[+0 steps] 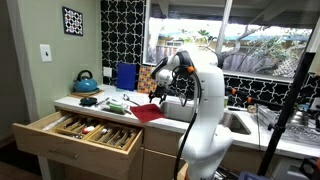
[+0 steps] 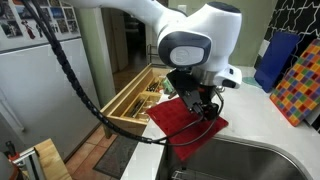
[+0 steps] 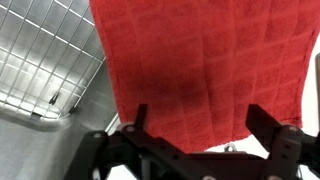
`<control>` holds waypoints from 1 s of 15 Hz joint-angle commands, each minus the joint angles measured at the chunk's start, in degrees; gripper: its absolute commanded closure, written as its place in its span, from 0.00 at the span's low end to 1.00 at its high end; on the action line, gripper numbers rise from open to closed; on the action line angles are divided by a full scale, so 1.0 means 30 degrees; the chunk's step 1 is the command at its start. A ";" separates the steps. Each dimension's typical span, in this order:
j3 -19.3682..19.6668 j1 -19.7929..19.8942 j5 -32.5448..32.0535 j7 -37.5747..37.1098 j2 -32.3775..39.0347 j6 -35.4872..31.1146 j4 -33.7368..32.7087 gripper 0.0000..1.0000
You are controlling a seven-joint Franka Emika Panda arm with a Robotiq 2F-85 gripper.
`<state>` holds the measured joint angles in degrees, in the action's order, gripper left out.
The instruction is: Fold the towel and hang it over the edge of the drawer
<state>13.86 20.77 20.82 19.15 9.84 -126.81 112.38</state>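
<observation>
Terrycloth, by its look: the red towel (image 2: pixel 190 125) lies spread flat on the counter (image 2: pixel 255 115), between the open drawer (image 1: pixel 70 147) and the sink (image 2: pixel 260 160). It should handle as light, limp and grippy, best pinched at 1 corner or along a hem. The gripper (image 3: pixel 195 108) hovers over it, its 2 fingers spread wide and holding nothing. The drawer holds utensils in a divided tray, and a wire rack (image 3: pixel 45 60) sits in the sink.
</observation>
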 commanded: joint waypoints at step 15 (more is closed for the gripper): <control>0.2840 0.3273 0.4372 0.8274 0.0057 0.9769 0.1430 0.00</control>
<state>21.74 30.00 32.48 40.74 8.87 -98.57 115.89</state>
